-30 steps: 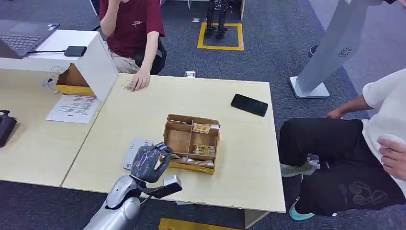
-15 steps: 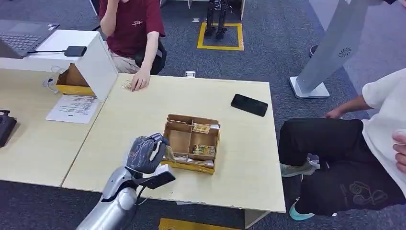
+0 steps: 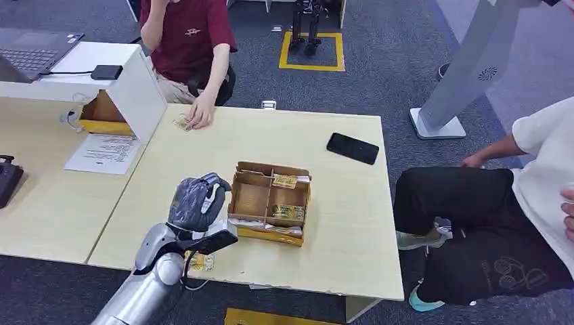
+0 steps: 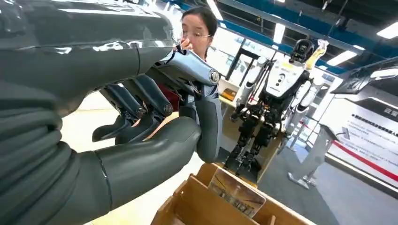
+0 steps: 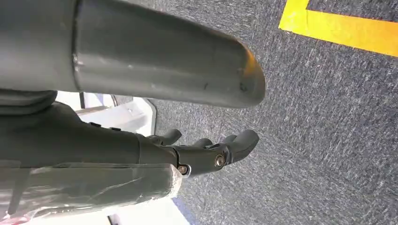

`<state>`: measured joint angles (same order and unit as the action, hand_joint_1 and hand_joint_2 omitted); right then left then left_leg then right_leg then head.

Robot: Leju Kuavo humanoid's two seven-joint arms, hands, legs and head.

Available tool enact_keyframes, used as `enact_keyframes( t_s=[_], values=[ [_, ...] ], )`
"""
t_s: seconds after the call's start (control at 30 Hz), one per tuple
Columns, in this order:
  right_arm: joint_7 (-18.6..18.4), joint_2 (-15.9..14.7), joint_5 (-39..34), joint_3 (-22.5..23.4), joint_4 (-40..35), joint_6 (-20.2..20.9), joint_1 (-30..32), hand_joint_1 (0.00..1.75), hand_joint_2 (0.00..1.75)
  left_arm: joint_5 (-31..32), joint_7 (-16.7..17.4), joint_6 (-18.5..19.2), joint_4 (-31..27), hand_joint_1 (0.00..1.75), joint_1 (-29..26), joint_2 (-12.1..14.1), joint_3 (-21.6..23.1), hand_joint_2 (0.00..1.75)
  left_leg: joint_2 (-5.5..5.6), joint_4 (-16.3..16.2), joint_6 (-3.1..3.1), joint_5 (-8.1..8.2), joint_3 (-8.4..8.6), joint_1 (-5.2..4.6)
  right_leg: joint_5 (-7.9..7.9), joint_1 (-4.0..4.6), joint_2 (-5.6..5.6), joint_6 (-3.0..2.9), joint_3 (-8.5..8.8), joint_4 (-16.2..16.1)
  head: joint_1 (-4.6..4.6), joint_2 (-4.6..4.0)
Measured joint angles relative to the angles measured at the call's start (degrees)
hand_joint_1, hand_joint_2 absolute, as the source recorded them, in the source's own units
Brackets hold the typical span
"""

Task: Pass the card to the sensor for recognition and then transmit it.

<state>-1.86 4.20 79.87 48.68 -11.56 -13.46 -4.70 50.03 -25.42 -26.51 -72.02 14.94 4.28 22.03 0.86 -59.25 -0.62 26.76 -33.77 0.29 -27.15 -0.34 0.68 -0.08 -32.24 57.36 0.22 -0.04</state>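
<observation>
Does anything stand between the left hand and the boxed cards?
Only the cardboard box's side wall and dividers. The left hand hovers beside it, and the cards lie open from above.

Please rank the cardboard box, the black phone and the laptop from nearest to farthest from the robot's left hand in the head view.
From the left hand:
1. Cardboard box, right beside it on the table.
2. Black phone, at the table's far right.
3. Laptop, on the raised white shelf at far left.

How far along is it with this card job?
Partway, by the look of it. Done: one card is out, on the table by the left wrist; others sit in the cardboard box. In hand: the left hand hovers beside the box, with no card visible in its fingers. Left: at most scanning that card and handing it over.
</observation>
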Motion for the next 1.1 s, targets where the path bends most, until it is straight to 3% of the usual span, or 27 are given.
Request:
enact_keyframes(
  t_s=[0.37, 0.4, 0.43, 0.47, 0.7, 1.1],
  values=[
    [0.3, 0.0, 0.0, 0.2, 0.0, 0.0, 0.0, 0.0, 0.0, -0.7, 0.0, 0.5, -1.7, 1.75, 0.2, 0.0, -1.0, 1.75, 0.0, 0.0, 0.0, 0.0, 0.0, 0.0, 0.0, 0.0, 0.0, 0.0, 0.0, 0.0, 0.02, 0.0],
    [0.3, 0.0, 0.0, 0.2, 0.0, 0.0, 0.0, 0.0, 0.0, -0.7, 0.0, 0.5, -1.7, 1.62, 0.2, 0.0, -1.0, 1.75, 0.0, 0.0, 0.0, 0.0, 0.0, 0.0, 0.0, 0.0, 0.0, 0.0, 0.0, 0.0, 0.0, 0.0],
    [0.3, 0.0, 0.0, 0.2, 0.0, 0.0, 0.0, 0.0, 0.0, -0.7, 0.0, 0.5, -1.8, 0.09, 0.2, 0.0, -1.0, 1.75, 0.0, 0.0, 0.0, 0.0, 0.0, 0.0, 0.0, 0.0, 0.0, 0.0, 0.0, 0.0, 0.02, 0.0],
    [0.3, 0.0, 0.0, 0.3, 0.0, 0.0, 0.0, 0.0, 0.0, -0.9, 0.0, 0.7, -1.9, 0.0, 0.2, 0.0, -1.0, 1.75, 0.0, 0.0, 0.0, 0.0, 0.0, 0.0, 0.0, 0.0, 0.0, 0.0, 0.0, 0.0, 0.0, 0.0],
    [0.1, 0.0, -0.5, 0.6, 0.0, 0.0, 0.0, 0.0, 0.0, 0.8, -2.3, 2.2, -3.8, 0.0, -1.4, -0.1, -0.2, 1.75, -0.01, 0.0, 0.0, 0.01, 0.0, -0.01, -0.01, 0.0, 0.01, 0.0, -0.01, 0.0, 0.0, 0.0],
    [-0.1, 0.3, -0.3, 1.6, 0.0, 0.0, -0.1, 0.0, 0.0, 6.2, -1.1, 2.9, -4.5, 0.0, -4.3, -1.1, 9.8, 1.75, 0.0, 0.0, -0.01, 0.01, -0.02, -0.02, -0.01, -0.01, 0.0, 0.01, -0.03, 0.0, 0.0, 0.0]
  ],
)
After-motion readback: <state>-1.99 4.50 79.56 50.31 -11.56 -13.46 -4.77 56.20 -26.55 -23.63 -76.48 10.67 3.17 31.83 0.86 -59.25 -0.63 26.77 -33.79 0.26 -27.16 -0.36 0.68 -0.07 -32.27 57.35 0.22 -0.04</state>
